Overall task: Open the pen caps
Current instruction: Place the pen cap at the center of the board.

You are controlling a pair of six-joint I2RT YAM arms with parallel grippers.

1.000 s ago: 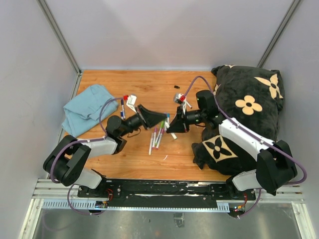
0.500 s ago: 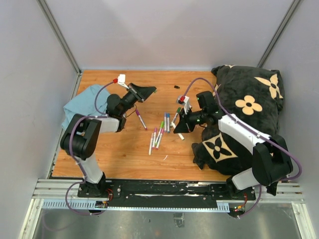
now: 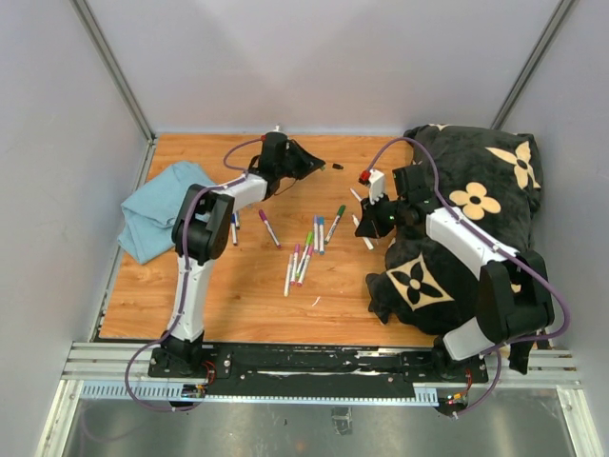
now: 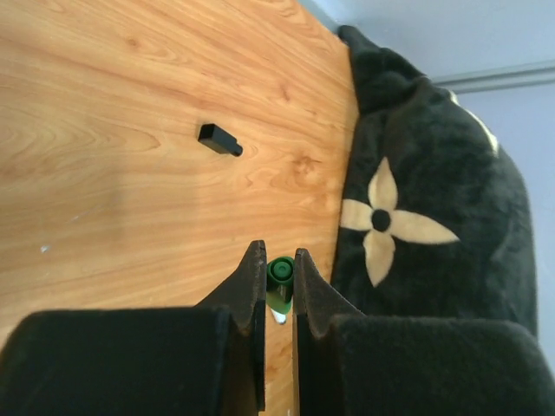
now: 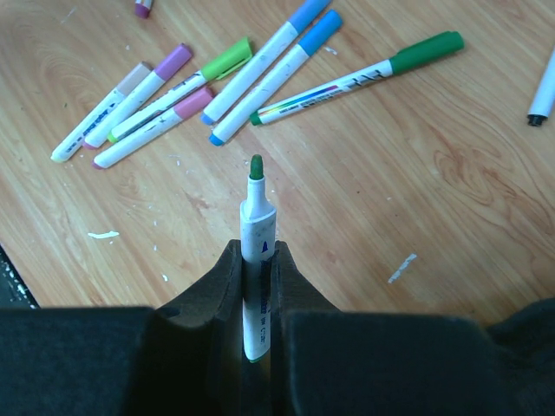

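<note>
Left arm [image 3: 190,276]: stretched to 12 o'clock
Left gripper [image 4: 277,262]: jaws closed on a green cap
Right arm [image 3: 466,243]: bent, tip at 3 o'clock
Right gripper [image 5: 257,250]: jaws closed on a green-tipped marker

The wooden surface [image 3: 219,295] in front of me fills the middle of the frame. A crumpled blue cloth [image 3: 157,211] lies at its left edge, and a dark flower-patterned blanket [image 3: 476,219] is heaped over its right side. Loose markers [image 3: 299,261] are scattered across the centre. One black cap [image 3: 337,167] lies alone at upper centre, apart from them.
</note>
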